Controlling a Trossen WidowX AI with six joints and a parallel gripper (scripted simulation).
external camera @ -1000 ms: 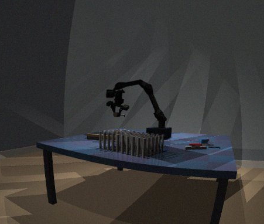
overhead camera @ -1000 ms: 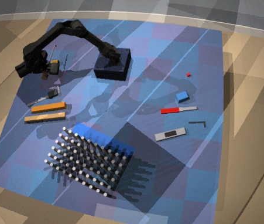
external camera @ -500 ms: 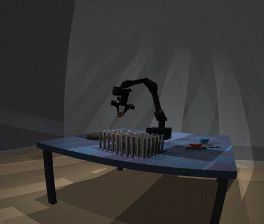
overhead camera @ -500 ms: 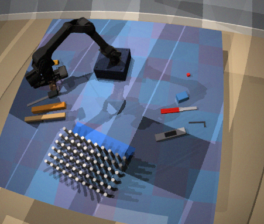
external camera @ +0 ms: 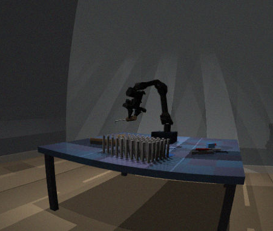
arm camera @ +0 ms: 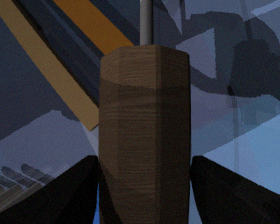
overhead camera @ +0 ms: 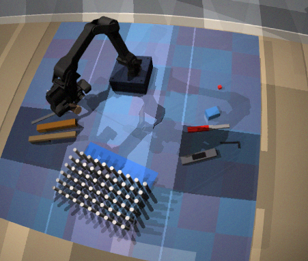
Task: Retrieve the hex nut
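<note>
My gripper [overhead camera: 72, 108] [external camera: 131, 117] [arm camera: 145, 165] is shut on the brown wooden handle [overhead camera: 77, 109] [external camera: 131, 118] [arm camera: 144, 149] of a hook tool. The tool's thin metal rod [external camera: 120, 121] [arm camera: 145, 3] points away from the fingers. I hold the tool high above the table's left rear part, above two wooden bars. The field of standing metal spacers [overhead camera: 103, 188] [external camera: 137, 148] is at the front left. The blue taped strip [overhead camera: 130, 167] lies along the field's side that faces the robot base. The nut is hidden among the spacers.
Two wooden bars [overhead camera: 56, 125] [overhead camera: 52, 136] lie below the gripper. On the right lie a red-handled tool [overhead camera: 199, 128], a blue block [overhead camera: 212, 112], a small red cube [overhead camera: 219, 87], a hex key [overhead camera: 231, 142] and a grey bar [overhead camera: 199, 156]. The arm's base [overhead camera: 131, 76] stands at the back.
</note>
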